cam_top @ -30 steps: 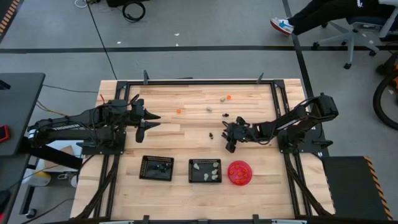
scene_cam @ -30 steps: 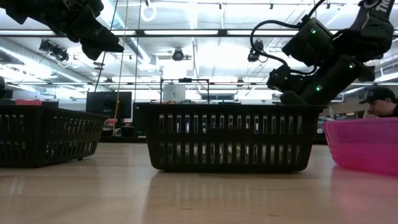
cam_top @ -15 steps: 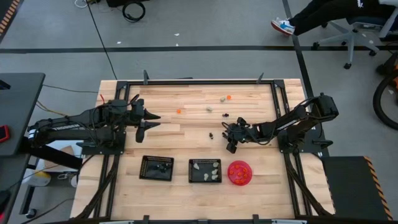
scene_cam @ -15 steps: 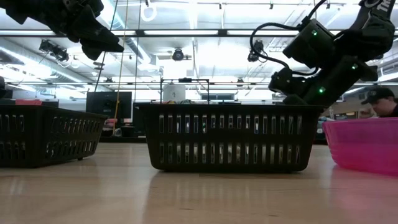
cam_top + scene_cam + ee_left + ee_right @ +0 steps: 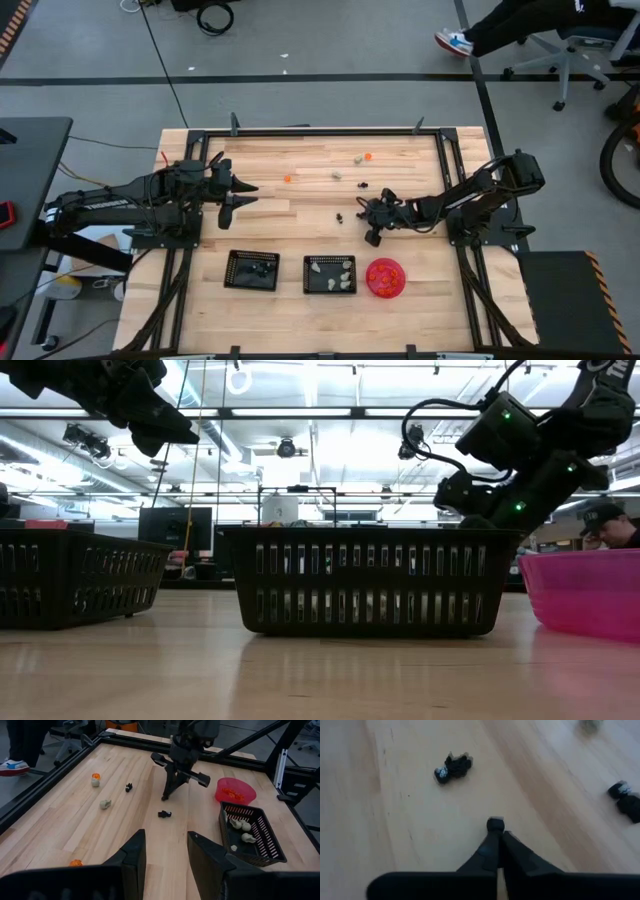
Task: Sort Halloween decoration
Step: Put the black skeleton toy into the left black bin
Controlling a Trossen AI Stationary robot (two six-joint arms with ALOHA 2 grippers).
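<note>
Tiny Halloween trinkets lie loose on the wooden table: orange ones [image 5: 287, 179] [image 5: 368, 156], pale ones [image 5: 337, 175] [image 5: 358, 158] and black ones [image 5: 341, 216] [image 5: 362, 186]. My right gripper [image 5: 494, 827] stands right of centre, slanting down, its tips on the table [image 5: 164, 798], shut on a small black trinket [image 5: 494, 823]. Another black trinket [image 5: 452, 767] lies just beyond it. My left gripper [image 5: 165, 860] hovers open over the table's left side [image 5: 240, 196], holding nothing. My right gripper pinches a small dark lump [image 5: 494, 823], which I take for a black trinket, between its two fingers at their very tips. The fingers slant down from the table's right side. The trinket sits at table height; which part of it is held does not show.
Along the near edge stand a black mesh tray [image 5: 252, 283] with black pieces, a second tray [image 5: 330, 287] with pale pieces, and a pink bowl [image 5: 399, 279] with orange ones. A black metal frame [image 5: 300, 130] borders the table. A seated person [image 5: 610, 525] shows beyond it.
My right gripper has shut its fingers while staying in place with its tips at the table.
</note>
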